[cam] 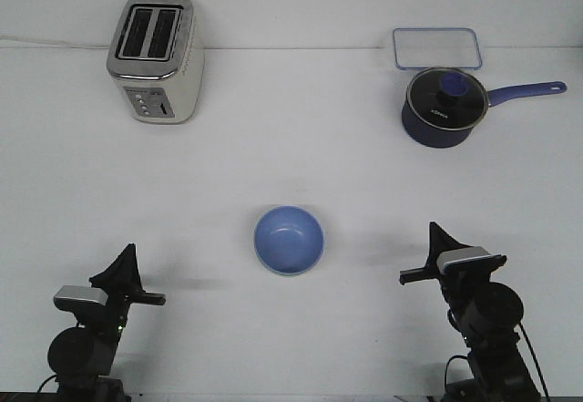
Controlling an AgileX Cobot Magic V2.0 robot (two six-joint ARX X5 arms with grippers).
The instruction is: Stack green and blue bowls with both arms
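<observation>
The blue bowl (pixel 288 240) stands upright in the middle of the table, its inside showing. No green bowl shows apart from it. A thin pale edge runs along the blue bowl's near rim, and I cannot tell whether that is another bowl under it. My left gripper (pixel 125 267) is low at the near left, well away from the bowl. Its fingers make one dark point with no gap, and it holds nothing. My right gripper (pixel 441 241) is at the near right, also away from the bowl. It looks shut and is empty.
A silver toaster (pixel 155 57) stands at the far left. A dark navy saucepan (pixel 441 107) with a glass lid stands at the far right, its handle pointing right. A clear rectangular container (pixel 436 48) lies behind the saucepan.
</observation>
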